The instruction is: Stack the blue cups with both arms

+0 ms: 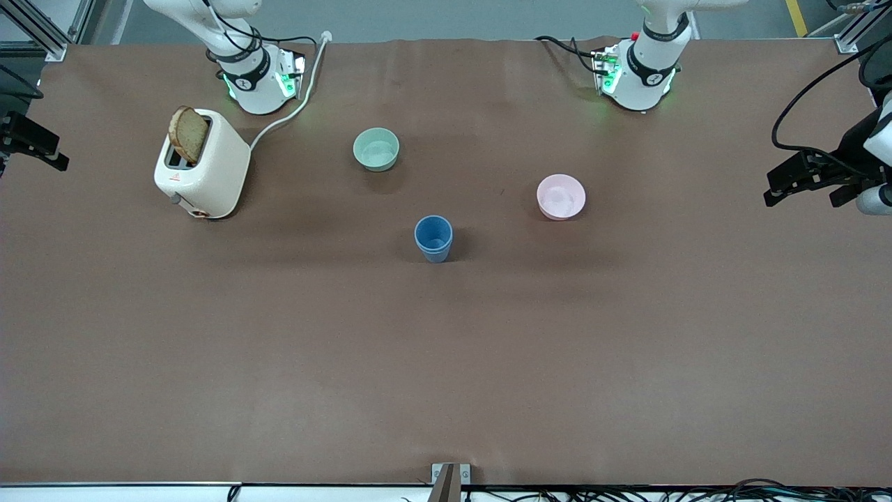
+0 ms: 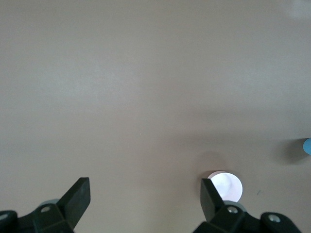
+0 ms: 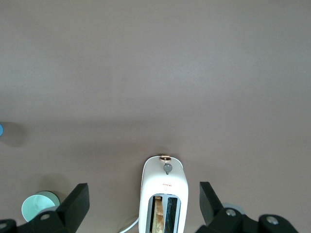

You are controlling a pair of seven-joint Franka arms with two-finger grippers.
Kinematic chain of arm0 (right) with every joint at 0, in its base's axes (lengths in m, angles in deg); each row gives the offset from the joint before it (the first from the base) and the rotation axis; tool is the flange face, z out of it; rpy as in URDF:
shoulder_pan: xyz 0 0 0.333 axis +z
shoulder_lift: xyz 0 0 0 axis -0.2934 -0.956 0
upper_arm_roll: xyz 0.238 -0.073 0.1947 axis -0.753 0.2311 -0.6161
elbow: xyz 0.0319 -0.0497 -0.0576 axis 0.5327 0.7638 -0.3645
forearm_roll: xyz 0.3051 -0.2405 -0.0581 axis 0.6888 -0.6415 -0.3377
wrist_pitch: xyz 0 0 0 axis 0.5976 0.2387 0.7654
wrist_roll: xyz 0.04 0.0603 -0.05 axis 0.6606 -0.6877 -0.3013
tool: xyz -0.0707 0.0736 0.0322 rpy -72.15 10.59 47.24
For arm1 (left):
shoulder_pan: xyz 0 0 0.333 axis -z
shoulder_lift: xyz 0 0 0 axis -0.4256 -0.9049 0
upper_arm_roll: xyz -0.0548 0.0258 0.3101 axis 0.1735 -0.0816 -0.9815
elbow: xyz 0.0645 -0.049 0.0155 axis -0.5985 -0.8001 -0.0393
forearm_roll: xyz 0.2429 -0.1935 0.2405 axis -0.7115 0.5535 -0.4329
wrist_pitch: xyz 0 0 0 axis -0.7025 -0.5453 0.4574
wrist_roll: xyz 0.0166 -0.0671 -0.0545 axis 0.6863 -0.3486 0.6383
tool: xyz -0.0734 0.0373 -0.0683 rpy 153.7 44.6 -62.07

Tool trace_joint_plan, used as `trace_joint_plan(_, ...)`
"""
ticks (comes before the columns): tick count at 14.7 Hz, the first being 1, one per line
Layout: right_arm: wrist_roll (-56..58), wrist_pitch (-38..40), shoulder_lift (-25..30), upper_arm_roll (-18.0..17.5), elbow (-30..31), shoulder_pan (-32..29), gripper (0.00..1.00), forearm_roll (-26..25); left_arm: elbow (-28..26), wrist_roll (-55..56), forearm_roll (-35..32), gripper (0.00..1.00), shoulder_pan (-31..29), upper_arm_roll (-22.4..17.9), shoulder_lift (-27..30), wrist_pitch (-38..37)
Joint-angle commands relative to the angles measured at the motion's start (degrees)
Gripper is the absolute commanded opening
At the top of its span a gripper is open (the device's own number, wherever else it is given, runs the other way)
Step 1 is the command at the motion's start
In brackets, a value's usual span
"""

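The two blue cups (image 1: pixel 433 238) stand nested as one upright stack near the middle of the table, nearer the front camera than both bowls. A sliver of the stack shows at the edge of the left wrist view (image 2: pixel 307 145) and of the right wrist view (image 3: pixel 1 129). My left gripper (image 1: pixel 784 183) hangs open and empty high over the left arm's end of the table (image 2: pixel 146 187). My right gripper (image 1: pixel 35 143) hangs open and empty high over the right arm's end (image 3: pixel 143 187). Both are well away from the cups.
A pink bowl (image 1: pixel 561 196) sits toward the left arm's end (image 2: pixel 224 187). A mint-green bowl (image 1: pixel 376 148) sits nearer the bases (image 3: pixel 39 205). A white toaster (image 1: pixel 202 171) holding a bread slice stands toward the right arm's end (image 3: pixel 164 194), with its cord (image 1: pixel 293 104).
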Motion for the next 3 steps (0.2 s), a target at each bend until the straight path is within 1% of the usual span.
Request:
trace_joint_plan(1, -0.31, -0.28, 0.40, -1.00, 0.47, -1.16, 1.00, -1.04, 0.38, 0.62, -0.42, 1.00, 0.00, 0.39, 0.86, -1.13)
trace_joint_plan(3, -0.31, -0.29, 0.40, -1.00, 0.39, -1.16, 1.00, -0.95, 0.12, 0.89, -0.33, 1.00, 0.00, 0.65, 2.09, -1.22)
